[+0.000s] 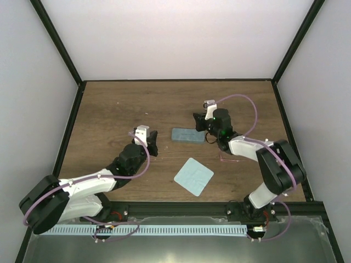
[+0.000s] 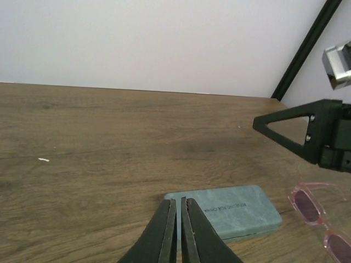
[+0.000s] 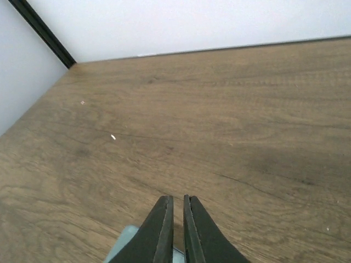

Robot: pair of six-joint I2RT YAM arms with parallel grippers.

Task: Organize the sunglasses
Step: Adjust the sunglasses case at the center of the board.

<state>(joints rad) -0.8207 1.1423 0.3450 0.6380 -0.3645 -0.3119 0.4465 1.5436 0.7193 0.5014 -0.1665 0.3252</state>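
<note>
Wooden table (image 1: 109,109), left to right: left gripper (image 1: 152,143) pinched shut on nothing, closed teal case (image 1: 187,135) at its 3 o'clock, right gripper (image 1: 198,123) also pinched together, empty, and pink sunglasses (image 2: 321,216) lying at the case's 4 o'clock.

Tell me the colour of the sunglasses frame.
The sunglasses are pink, clearest in the left wrist view.
</note>
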